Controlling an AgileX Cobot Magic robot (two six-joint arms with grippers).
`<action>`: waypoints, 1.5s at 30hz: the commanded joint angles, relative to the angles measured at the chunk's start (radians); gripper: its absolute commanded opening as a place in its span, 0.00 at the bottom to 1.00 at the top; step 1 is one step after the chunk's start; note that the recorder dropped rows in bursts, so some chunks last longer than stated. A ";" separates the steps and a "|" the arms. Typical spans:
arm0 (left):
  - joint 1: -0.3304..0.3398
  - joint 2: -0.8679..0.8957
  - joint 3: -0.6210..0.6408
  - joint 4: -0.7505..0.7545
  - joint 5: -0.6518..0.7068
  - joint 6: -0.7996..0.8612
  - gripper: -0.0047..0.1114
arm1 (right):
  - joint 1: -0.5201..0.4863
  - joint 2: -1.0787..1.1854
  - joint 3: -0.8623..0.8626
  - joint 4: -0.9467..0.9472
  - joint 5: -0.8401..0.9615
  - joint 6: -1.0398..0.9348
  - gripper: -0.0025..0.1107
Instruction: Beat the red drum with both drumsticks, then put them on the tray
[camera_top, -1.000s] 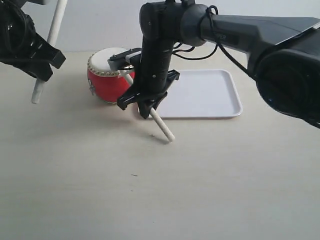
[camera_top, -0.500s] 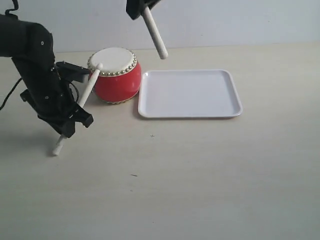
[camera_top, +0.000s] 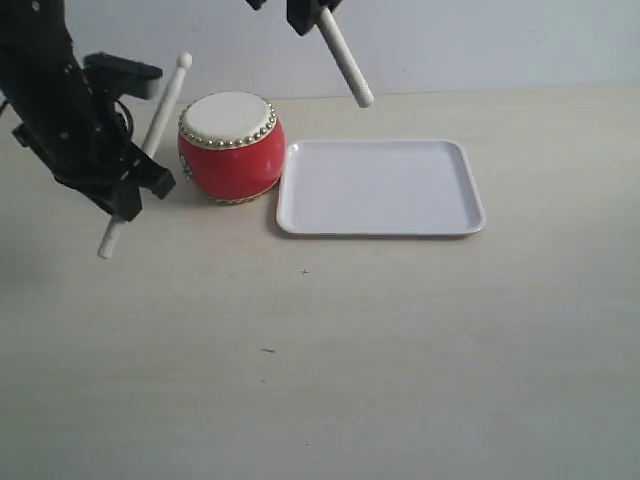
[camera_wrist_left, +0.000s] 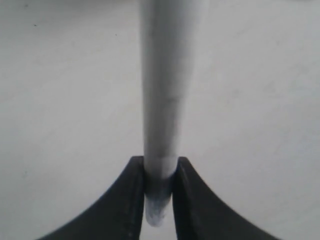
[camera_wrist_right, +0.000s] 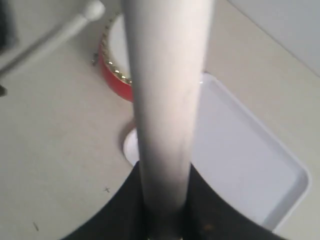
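The red drum (camera_top: 230, 148) with its cream skin stands on the table, just left of the white tray (camera_top: 380, 187). My left gripper (camera_top: 125, 190) is shut on one drumstick (camera_top: 160, 105), whose bead tip is raised just left of and above the drum's rim, apart from the skin. The left wrist view shows that drumstick (camera_wrist_left: 167, 85) clamped between the black fingers (camera_wrist_left: 122, 200). At the top edge, my right gripper (camera_top: 310, 12) is shut on the other drumstick (camera_top: 346, 62), high above the drum and tray. From the right wrist, this drumstick (camera_wrist_right: 167, 100) crosses over the drum (camera_wrist_right: 116, 70) and tray (camera_wrist_right: 235, 160).
The left arm (camera_top: 55, 90) stands left of the drum. A pale wall runs behind the table. Small dark specks (camera_top: 267, 350) mark the tabletop in front.
The left gripper has risen and lifted its drumstick's tip off the drum skin. The right drumstick stays high and has shifted slightly right. A second ago the right arm was low at the drum.
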 joint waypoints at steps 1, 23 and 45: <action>-0.001 -0.134 0.059 -0.010 -0.034 -0.012 0.04 | -0.060 0.053 -0.002 -0.030 -0.005 0.008 0.02; -0.001 -0.330 0.214 -0.182 -0.263 0.158 0.04 | -0.272 0.308 -0.002 -0.048 -0.005 -0.478 0.02; -0.001 -0.330 0.219 -0.348 -0.285 0.350 0.04 | -0.168 0.411 -0.002 -0.211 -0.145 -0.853 0.02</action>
